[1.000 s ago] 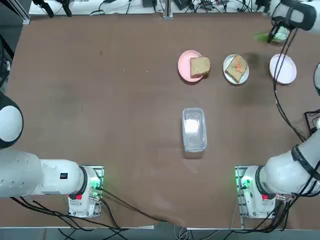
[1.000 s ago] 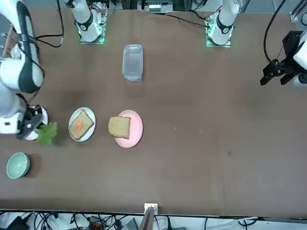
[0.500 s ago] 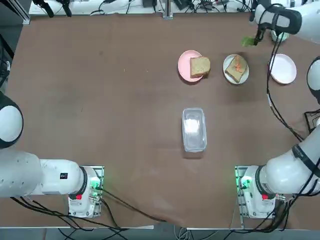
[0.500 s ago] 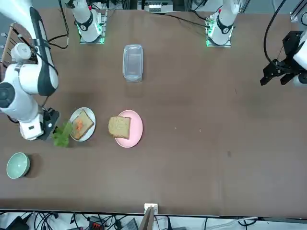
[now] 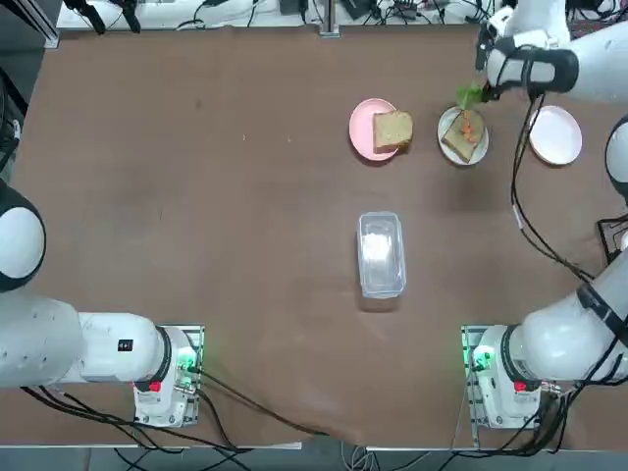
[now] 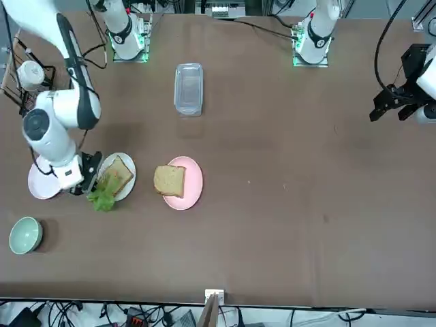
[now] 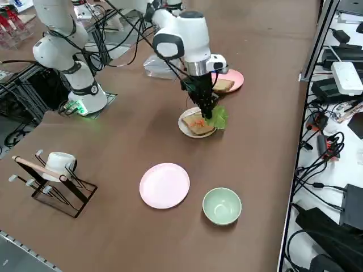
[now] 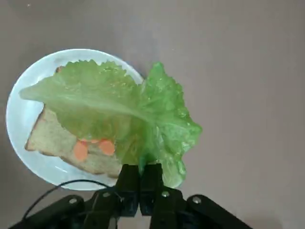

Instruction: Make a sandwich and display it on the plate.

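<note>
"Where is the sandwich being built?"

"On the white plate (image 8: 16, 114), at about two o'clock on the table as seen from overhead, with twelve pointing away from the bases. One bread slice (image 8: 52, 136) lies on it, topped by orange bits (image 8: 107, 147)."

"And the right gripper (image 8: 139, 167)?"

"Its fingers are clamped on an edge of the lettuce leaf (image 8: 100, 105), near the plate's one o'clock side. The leaf is spread above the filling, partly overhanging the plate."

"How should it be handled?"

"As something very light, limp and easily torn, perhaps slippery. A small pinch at the edge should be enough; the leaf is best lowered and centred before release, since the orange bits could be dragged off."

"What is left?"

"The other bread slice (image 5: 392, 130), resting on the pink plate (image 5: 361, 130) at nine o'clock from the white one. It should be light and spongy, so it is best taken gently by opposite crusts; a hard squeeze would dent it."
</note>
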You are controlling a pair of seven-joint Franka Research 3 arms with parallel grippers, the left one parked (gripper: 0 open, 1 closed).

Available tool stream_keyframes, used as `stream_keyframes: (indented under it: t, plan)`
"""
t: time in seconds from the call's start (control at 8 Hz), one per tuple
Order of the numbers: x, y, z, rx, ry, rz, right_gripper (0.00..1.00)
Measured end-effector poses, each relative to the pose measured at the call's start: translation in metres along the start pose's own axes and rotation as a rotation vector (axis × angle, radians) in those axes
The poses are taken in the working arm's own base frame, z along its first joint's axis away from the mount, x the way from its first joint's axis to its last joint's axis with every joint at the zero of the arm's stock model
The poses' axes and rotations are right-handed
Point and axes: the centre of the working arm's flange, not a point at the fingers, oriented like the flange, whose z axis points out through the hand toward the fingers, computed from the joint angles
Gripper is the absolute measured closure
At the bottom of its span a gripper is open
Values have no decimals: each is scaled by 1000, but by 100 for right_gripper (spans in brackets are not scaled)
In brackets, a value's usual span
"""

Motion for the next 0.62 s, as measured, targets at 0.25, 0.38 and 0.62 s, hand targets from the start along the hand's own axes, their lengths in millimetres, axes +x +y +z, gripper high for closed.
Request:
stream_keyframes:
  t: [0.25,0.38,0.62]
  plan:
    - [-4,-19,-2,2,3,-20,96]
    - [-6,-23,-7,0,3,-23,96]
    - [-7,-30,-7,-11,9,-28,96]
